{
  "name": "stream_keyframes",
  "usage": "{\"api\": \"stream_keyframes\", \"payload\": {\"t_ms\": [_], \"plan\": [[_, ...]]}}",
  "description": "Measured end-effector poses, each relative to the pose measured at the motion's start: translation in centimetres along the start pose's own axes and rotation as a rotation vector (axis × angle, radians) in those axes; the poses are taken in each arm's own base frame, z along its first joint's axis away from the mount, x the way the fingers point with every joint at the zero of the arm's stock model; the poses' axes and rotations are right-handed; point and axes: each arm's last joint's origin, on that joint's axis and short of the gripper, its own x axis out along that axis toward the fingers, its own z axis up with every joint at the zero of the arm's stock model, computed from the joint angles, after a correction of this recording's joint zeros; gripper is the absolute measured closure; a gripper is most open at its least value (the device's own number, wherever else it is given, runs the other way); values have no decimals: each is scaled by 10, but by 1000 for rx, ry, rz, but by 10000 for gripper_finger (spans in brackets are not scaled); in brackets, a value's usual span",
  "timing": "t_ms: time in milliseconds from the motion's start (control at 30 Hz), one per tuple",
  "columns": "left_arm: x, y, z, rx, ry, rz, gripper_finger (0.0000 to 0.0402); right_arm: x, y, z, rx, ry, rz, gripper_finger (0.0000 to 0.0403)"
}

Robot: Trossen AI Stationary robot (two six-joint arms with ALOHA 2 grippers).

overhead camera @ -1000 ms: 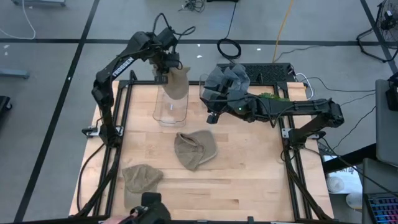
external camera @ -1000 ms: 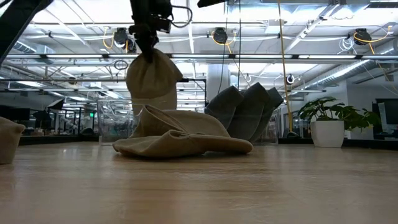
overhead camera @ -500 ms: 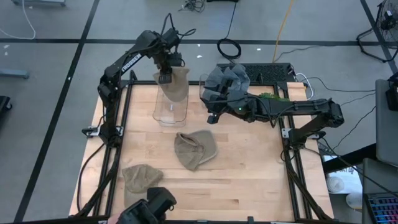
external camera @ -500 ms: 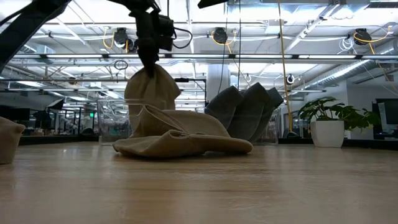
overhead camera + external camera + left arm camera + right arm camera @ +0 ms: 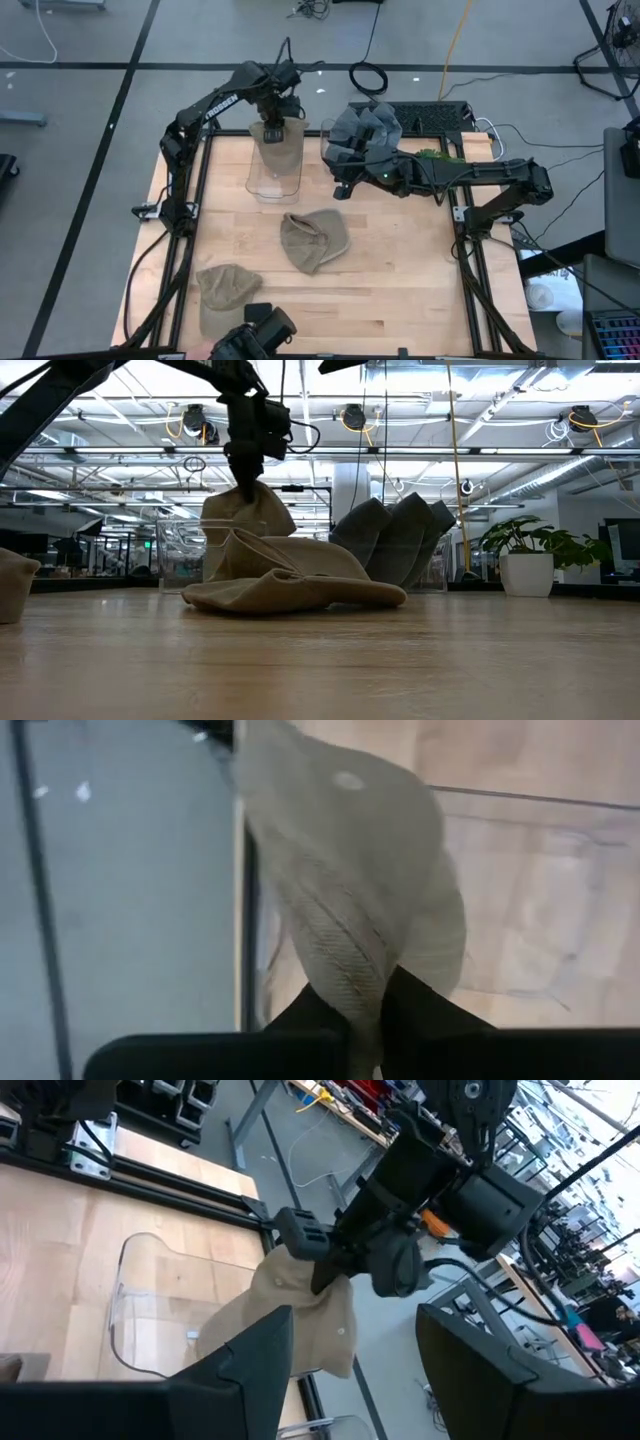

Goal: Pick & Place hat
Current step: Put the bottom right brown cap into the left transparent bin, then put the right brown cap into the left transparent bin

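The high view looks straight down on the whole counter (image 5: pixel 400 260), with the clear bin (image 5: pixel 274 165) near its far edge. The low view sits at counter height, facing that bin (image 5: pixel 190 555) and the room behind. Both wrist views sit close, sharing the same bin (image 5: pixel 540 900) (image 5: pixel 150 1310).

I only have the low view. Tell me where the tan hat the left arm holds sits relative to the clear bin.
Observer: From above, the held tan hat hangs over the clear bin's far end, partly inside.
Operator: Confirm the grip.
Observer: The left wrist view shows the left pincer shut on the hat's fabric.
Operator: Report the right arm.
Observer: The right pincer is part open, high above the grey hats in the other bin.
Operator: Count loose hats.
Observer: Two: the middle hat and the near-left hat.
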Motion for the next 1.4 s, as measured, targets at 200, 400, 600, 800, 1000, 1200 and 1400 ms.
{"api": "stream_keyframes", "payload": {"t_ms": [200, 400, 600, 800, 1000, 1200, 1400], "plan": [[-4, 1, 0, -125, 17, 85, 320, 0, 0, -1, 15, 7, 4, 204], [-25, -2, -7, -198, -32, 122, 241, 0, 0, -1, 15, 6, 6, 204], [-56, -10, -16, -229, -118, 172, 192, 0, 0, -1, 15, 6, 6, 204], [-91, -22, -29, -300, -251, 177, 163, 0, 0, -1, 15, 6, 6, 204], [-126, -36, -44, -373, -404, 170, 121, 0, 0, -1, 15, 6, 7, 204], [-154, -53, -57, -398, -552, 79, 67, 0, 1, -1, 16, 6, 6, 204], [-178, -70, -70, -396, -689, -19, 34, 0, 0, 0, 94, 1, 1, 204]]}}
